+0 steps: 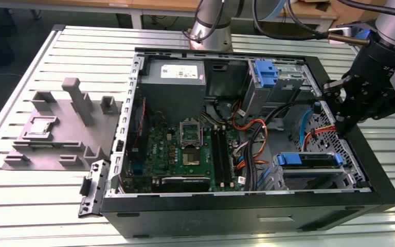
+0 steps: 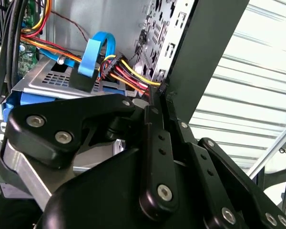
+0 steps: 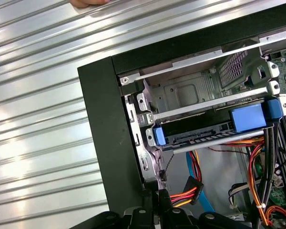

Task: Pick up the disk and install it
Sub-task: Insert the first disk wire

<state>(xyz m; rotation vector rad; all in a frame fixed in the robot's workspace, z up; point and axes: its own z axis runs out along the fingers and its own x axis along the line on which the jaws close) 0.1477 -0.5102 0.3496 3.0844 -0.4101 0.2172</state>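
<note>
First wrist view: the disk (image 3: 200, 135) sits in one bay of the corner drive cage (image 3: 181, 95); the neighbouring bay is empty.
On the exterior view's right, that cage stands at the near end of the open case (image 1: 252, 213). The gripper (image 1: 339, 127) hangs by the right wall, a little farther back, fingers closed on the red, orange and yellow power wires (both wrist views agree). I judge the disk rigid, dense for its size, smooth-faced and shock-sensitive, and best gripped across its blue frame's long edges. Count: one disk, two drive cages, one blue bracket (image 1: 266, 72) atop the far cage (image 1: 287, 87).
</note>
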